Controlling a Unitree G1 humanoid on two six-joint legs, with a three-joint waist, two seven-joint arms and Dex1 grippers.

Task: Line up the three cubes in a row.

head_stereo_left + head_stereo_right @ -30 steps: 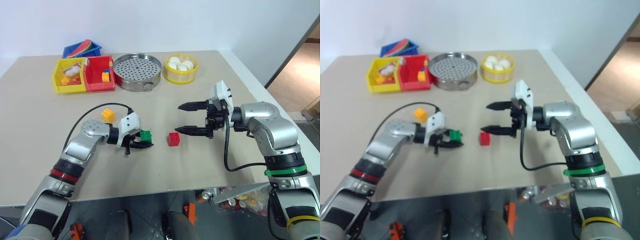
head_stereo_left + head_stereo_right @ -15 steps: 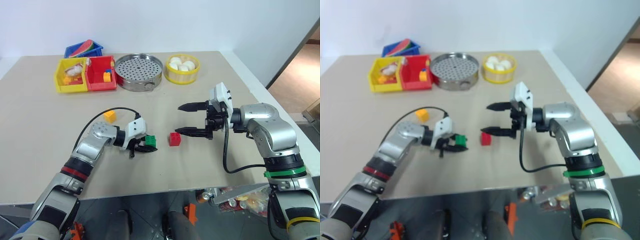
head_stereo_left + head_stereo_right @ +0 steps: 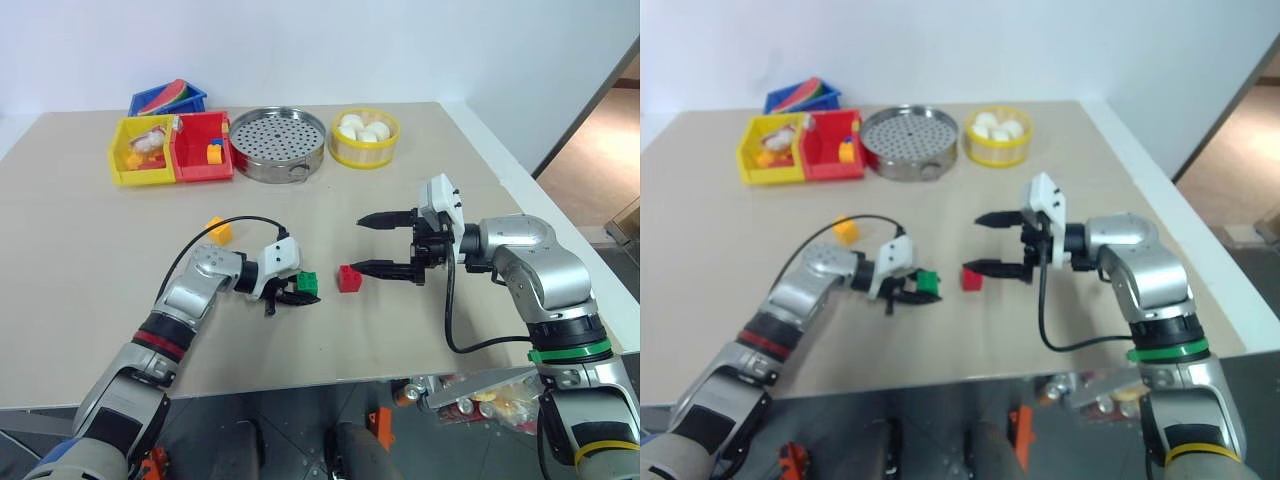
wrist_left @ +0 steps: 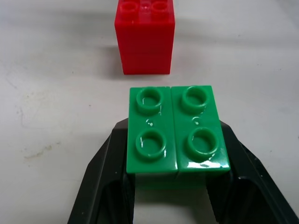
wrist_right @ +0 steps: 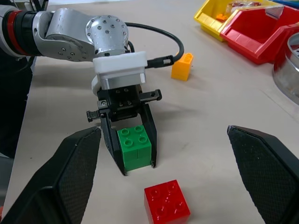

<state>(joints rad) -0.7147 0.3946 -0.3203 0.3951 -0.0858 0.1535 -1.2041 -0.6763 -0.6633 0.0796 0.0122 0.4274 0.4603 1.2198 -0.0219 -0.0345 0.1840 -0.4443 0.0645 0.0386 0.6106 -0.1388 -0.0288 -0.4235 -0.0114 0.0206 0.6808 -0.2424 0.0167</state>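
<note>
Eggs (image 3: 362, 128) in yellow bowl (image 3: 363, 151), toys in red bin (image 3: 201, 160), steamer tray (image 3: 277, 143) bare

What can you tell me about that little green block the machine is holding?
The green cube is glossy plastic with four round studs on top, and a seam suggests two halves side by side. It sits upright, pinched between the black fingers of the left hand, at the tan table. The red cube stands just ahead, not touching.

green cube (image 3: 307, 283) beside red cube (image 3: 348, 278)
</note>
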